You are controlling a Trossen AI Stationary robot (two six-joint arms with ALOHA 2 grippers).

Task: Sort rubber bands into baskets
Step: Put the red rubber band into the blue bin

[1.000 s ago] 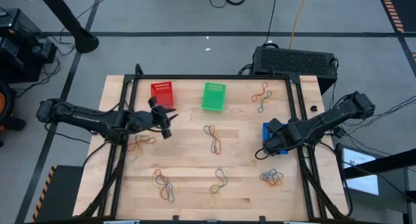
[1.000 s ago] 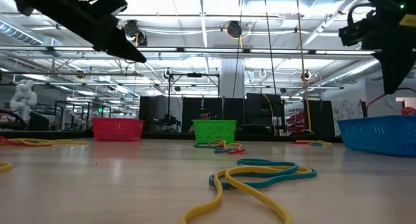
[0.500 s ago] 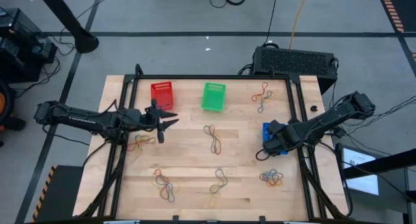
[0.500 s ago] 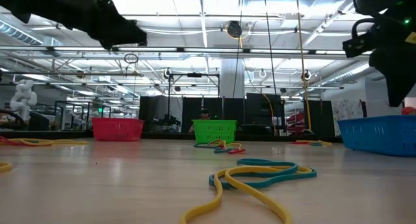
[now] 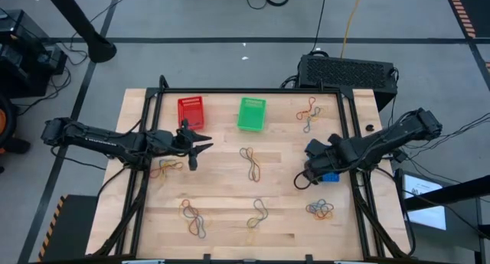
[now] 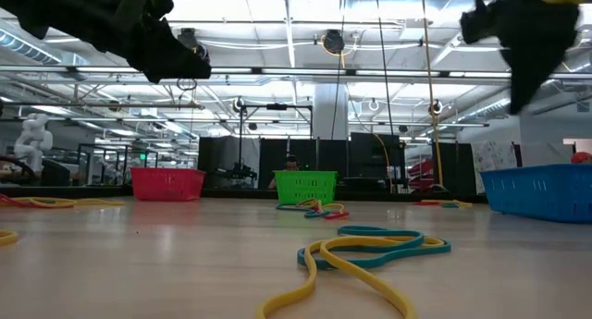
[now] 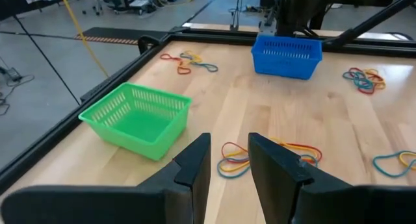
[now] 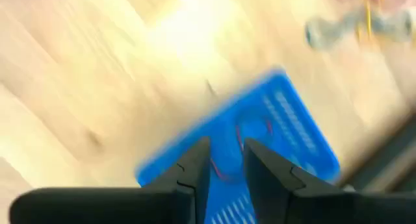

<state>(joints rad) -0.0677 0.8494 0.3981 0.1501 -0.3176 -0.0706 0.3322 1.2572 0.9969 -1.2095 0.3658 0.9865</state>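
- High view first: left gripper point(image 5: 200, 147) sits at centre-left of the frame, just below the red basket point(image 5: 191, 111), fingers a little apart; its wrist view shows a narrow empty gap, nothing pinched.
- Right gripper point(image 5: 300, 180) is at centre-right, over the blue basket point(image 5: 329, 176); its arm covers most of that basket from above.
- Right wrist view is smeared: two dark fingers point(image 8: 187, 175) stand slightly apart with nothing visible between them, and below lies the blue basket with a thin red band point(image 8: 250, 132) inside.
- Green basket point(image 7: 135, 118) shows an empty floor in the left wrist view; it sits at upper centre of the high frame.
- Whether anything lies in the red basket cannot be made out.
- Rubber bands lie in loose clusters on the table point(image 5: 222, 206): one at upper right point(image 5: 308, 112), one at centre point(image 5: 250, 162), one under the left arm point(image 5: 166, 167), three along the lower edge point(image 5: 191, 216) point(image 5: 258, 213) point(image 5: 320, 210).
- Low view: a yellow and teal tangle point(image 6: 365, 250) lies in the foreground; both arms are cut off at the top corners.
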